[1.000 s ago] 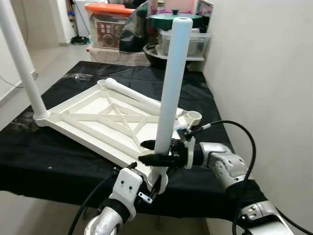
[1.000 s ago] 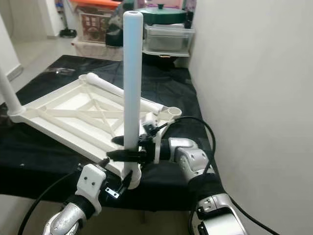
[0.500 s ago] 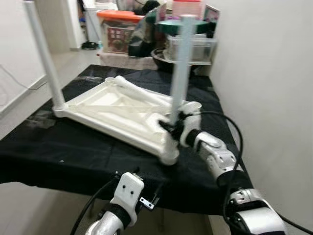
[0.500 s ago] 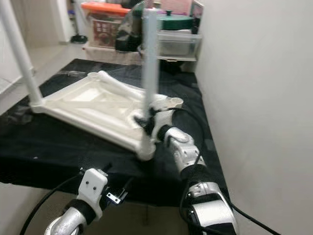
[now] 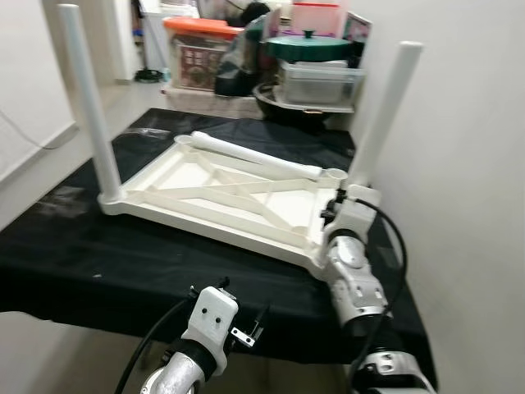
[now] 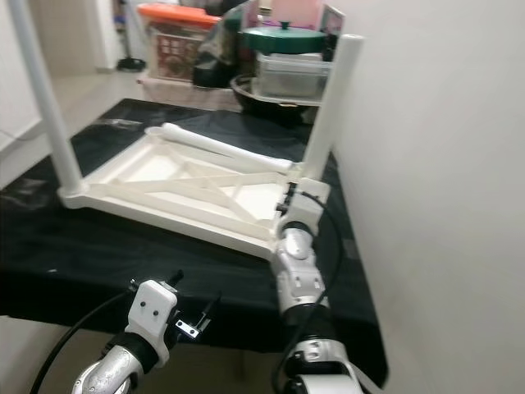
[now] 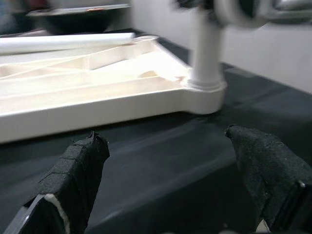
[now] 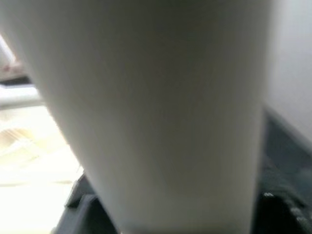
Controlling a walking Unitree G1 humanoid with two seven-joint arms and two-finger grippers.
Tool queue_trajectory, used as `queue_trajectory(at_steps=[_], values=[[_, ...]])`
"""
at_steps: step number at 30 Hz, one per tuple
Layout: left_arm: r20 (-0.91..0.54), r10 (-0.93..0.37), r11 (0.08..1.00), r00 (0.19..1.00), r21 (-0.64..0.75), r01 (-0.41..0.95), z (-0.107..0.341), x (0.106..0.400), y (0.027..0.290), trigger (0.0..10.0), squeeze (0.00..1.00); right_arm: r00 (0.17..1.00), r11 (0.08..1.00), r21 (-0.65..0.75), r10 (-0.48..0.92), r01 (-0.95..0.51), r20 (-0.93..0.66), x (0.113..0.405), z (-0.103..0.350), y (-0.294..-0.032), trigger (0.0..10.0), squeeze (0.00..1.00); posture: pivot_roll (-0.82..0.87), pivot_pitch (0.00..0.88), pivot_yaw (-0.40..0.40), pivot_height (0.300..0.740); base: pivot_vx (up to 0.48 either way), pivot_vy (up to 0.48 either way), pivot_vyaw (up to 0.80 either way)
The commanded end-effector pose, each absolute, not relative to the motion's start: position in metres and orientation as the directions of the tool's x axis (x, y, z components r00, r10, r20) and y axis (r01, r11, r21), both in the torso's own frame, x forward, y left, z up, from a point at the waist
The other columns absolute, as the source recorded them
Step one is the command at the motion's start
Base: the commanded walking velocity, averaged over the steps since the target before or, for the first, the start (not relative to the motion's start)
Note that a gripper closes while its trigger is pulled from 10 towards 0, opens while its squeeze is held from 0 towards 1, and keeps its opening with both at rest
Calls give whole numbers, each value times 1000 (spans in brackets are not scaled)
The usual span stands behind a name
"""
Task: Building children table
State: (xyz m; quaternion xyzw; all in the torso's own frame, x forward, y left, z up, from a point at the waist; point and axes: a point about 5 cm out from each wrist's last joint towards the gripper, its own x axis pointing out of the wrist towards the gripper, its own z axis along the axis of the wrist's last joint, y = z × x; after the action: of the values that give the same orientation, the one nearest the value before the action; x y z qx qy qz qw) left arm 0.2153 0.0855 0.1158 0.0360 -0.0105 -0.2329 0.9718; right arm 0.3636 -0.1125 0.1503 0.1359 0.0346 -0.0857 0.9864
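An upturned white table top [image 5: 221, 193] lies on a black-covered table [image 5: 98, 263]. One white leg [image 5: 86, 98] stands upright in its near-left corner. A second leg [image 5: 384, 111] rises from the near-right corner [image 7: 204, 90] and leans right. My right gripper [image 5: 343, 203] is shut on this leg low down; up close, the leg [image 8: 156, 112] sits between the dark fingers [image 8: 80, 209]. A third leg [image 5: 254, 154] lies loose along the top's far edge. My left gripper [image 7: 163, 139] hangs open below the table's front edge, apart from the corner.
An empty socket [image 5: 336, 174] shows at the far-right corner. Behind the table stand an orange-lidded box [image 5: 201, 53], a clear box [image 5: 320, 82] with a green lid on it and a dark bowl [image 5: 283, 103]. A white wall [image 5: 459, 164] runs close along the right.
The camera has pulled back and shifted. My left gripper is now away from the near-right corner. The leg in my right gripper, upright a second ago, now leans right.
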Motion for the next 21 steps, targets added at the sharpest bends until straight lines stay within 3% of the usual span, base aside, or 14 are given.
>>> queue_trajectory(at_steps=[1, 2, 3, 6, 8, 11, 12, 15, 16, 17, 19, 20, 21], values=[[-7, -455, 888, 891, 73, 454, 113, 215, 86, 10000, 0, 992, 950, 294, -77, 104, -101, 363, 143, -99, 10000, 1000, 112, 0, -93, 740, 0, 0, 0], [-7, -454, 888, 891, 72, 454, 113, 216, 86, 10000, 0, 997, 958, 278, -48, 65, -66, 365, 147, -97, 10000, 1000, 112, 0, -93, 740, 0, 0, 0], [-6, -454, 889, 891, 72, 453, 113, 216, 86, 10000, 0, 998, 945, 327, 20, -1, -52, 367, 148, -95, 10000, 0, 112, 0, -93, 740, 0, 0, 0], [-6, -453, 889, 891, 70, 453, 113, 216, 86, 10000, 0, 989, 911, 393, 143, -122, -26, 368, 151, -92, 10000, 0, 112, 0, -93, 740, 0, 0, 0], [-5, -454, 889, 891, 70, 453, 113, 216, 86, 10000, 0, 920, 845, 383, 389, -373, 38, 369, 157, -100, 10000, 0, 111, 0, -92, 740, 0, 0, 0], [-5, -454, 889, 891, 70, 453, 113, 216, 86, 10000, 0, 885, 814, 371, 462, -447, 55, 368, 159, -104, 10000, 0, 110, 0, -90, 740, 0, 0, 0], [-5, -454, 889, 891, 70, 453, 113, 216, 86, 10000, 0, 818, 752, 352, 569, -557, 78, 366, 163, -109, 10000, 0, 109, 0, -89, 740, 0, 0, 0], [-5, -454, 888, 891, 72, 453, 113, 217, 86, 10000, 0, 513, 473, 283, 854, -835, 88, 348, 173, -117, 10000, 0, 112, 0, -89, 740, 0, 0, 0], [-5, -454, 888, 891, 72, 453, 113, 217, 86, 10000, 0, 513, 473, 283, 854, -835, 88, 348, 173, -117, 10000, 0, 112, 0, -89, 740, 0, 0, 0], [-4, -454, 888, 891, 73, 453, 114, 217, 86, 10000, 0, 391, 364, 250, 918, -897, 68, 339, 174, -117, 10000, 0, 115, 0, -92, 740, 0, 0, 0], [-4, -453, 889, 892, 74, 452, 114, 216, 87, 10000, 0, 226, 214, 222, 974, -951, 29, 328, 175, -112, 10000, 0, 118, 0, -91, 740, 0, 0, 0], [-4, -453, 889, 892, 74, 452, 114, 216, 87, 10000, 0, 226, 214, 222, 974, -951, 29, 328, 175, -112, 10000, 0, 118, 0, -91, 740, 0, 0, 0], [-5, -452, 889, 892, 75, 451, 114, 216, 87, 10000, 0, 166, 159, 210, 986, -965, 13, 326, 174, -109, 10000, 0, 117, 0, -90, 740, 0, 0, 0]])
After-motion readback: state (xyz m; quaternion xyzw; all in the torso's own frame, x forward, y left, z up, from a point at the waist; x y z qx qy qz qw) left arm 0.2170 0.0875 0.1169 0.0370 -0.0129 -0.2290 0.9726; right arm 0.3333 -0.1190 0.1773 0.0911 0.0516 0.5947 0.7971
